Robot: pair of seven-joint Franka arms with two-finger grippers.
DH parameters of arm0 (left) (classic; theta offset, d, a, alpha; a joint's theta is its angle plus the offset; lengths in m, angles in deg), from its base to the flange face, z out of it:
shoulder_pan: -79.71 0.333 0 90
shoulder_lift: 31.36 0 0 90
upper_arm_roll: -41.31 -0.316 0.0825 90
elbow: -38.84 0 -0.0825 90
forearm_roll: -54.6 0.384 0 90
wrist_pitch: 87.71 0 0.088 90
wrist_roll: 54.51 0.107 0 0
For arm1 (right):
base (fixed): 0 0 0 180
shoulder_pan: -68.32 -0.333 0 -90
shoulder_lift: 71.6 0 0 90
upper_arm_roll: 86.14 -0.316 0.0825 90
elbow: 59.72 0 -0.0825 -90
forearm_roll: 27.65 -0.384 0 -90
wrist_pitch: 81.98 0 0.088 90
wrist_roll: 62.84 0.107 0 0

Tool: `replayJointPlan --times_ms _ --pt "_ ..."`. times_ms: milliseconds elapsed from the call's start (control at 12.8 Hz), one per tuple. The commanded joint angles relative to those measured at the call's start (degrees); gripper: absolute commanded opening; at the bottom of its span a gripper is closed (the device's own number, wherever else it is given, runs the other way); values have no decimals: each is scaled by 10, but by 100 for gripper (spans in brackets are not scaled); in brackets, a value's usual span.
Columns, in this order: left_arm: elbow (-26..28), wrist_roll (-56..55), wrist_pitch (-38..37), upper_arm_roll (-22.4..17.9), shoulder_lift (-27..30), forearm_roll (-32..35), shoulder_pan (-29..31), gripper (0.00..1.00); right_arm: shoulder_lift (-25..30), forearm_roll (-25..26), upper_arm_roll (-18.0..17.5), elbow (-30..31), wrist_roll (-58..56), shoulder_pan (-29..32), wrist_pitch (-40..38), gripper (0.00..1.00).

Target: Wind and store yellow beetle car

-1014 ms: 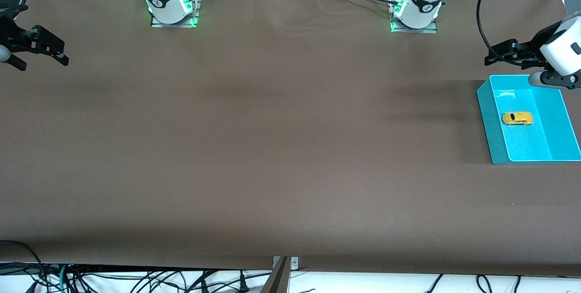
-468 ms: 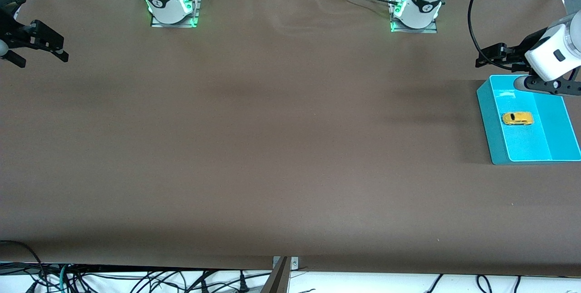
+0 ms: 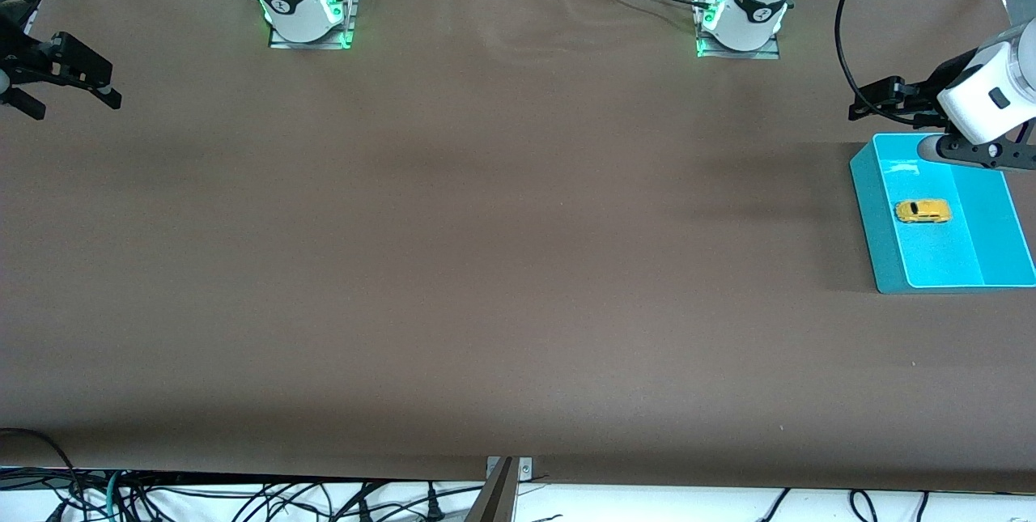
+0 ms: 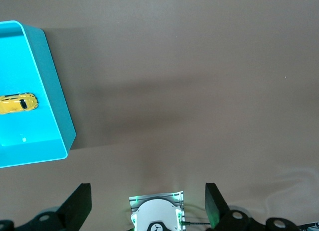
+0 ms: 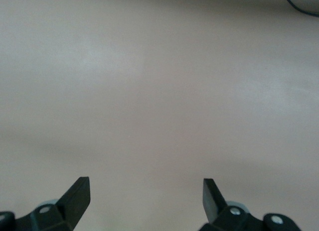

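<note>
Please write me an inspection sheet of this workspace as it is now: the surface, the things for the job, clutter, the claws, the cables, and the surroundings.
Surface: brown table, covered by a slightly wrinkled sheet.
Job's things: yellow beetle car lies inside the turquoise bin, at the left arm's end of the table.
Clutter: nothing seen.
Claws: left claw open, empty, over the table just beside the bin's edge; right claw open, empty, over the right arm's end of the table.
Cables: black cable loops to the left arm; cable tangle below the table edge nearest the front camera.
Surroundings: both arm bases show green lights.
</note>
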Motion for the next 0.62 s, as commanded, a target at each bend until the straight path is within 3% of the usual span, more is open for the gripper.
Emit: replayJointPlan --times_ms 0,546 --pt "-16 10 -4 -3 -8 -7 -1 100 -6 -8 1 -16 -1 0 -15 100" --pt "-16 12 -4 -3 -12 -7 0 100 -7 -8 1 -15 -2 0 -15 100"
